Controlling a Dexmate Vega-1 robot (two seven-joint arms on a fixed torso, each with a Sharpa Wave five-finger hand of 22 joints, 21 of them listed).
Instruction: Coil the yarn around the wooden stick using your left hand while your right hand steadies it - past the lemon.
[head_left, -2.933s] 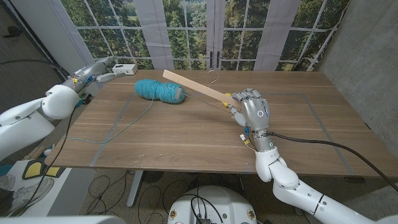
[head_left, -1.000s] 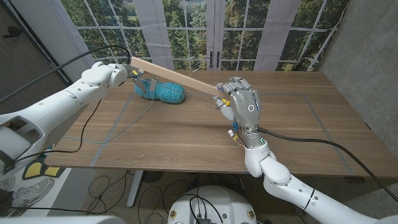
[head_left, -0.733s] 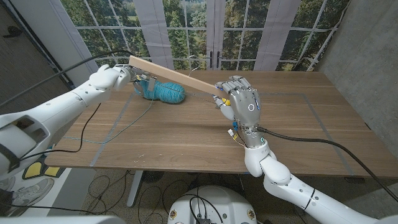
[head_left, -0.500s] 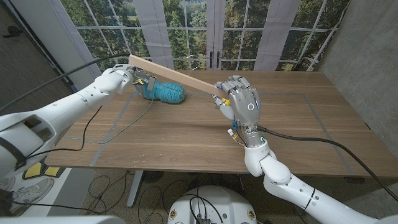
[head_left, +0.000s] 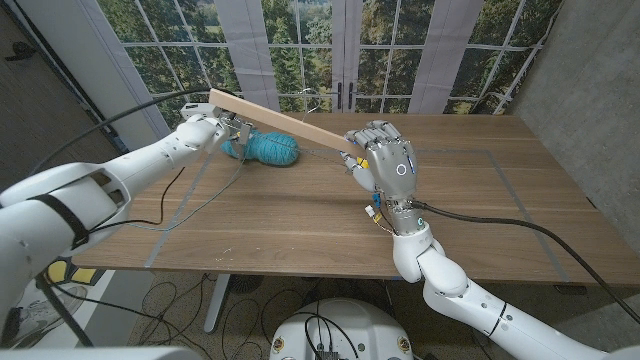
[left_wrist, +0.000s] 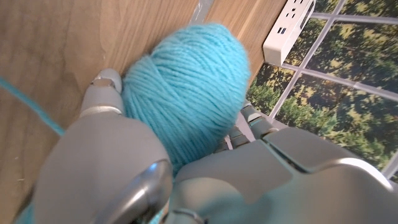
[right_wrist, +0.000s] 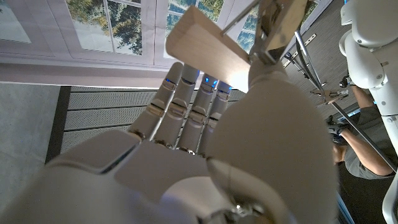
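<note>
Yarn (head_left: 267, 147) soft, fuzzy turquoise fibre, matt. Wooden stick (head_left: 280, 123) pale bare wood, smooth, matt. Surface (head_left: 300, 210) brown wood grain, low sheen. Left hand (head_left: 222, 128) and right hand (head_left: 386, 160) smooth grey-silver plastic shells, slightly glossy.

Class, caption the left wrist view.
Left robot hand reaches for the turquoise yarn ball on the wooden table.

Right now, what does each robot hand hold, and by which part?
The right hand grips the wooden stick at its near end. The left hand is still open at the far-left end of the yarn ball.
</note>
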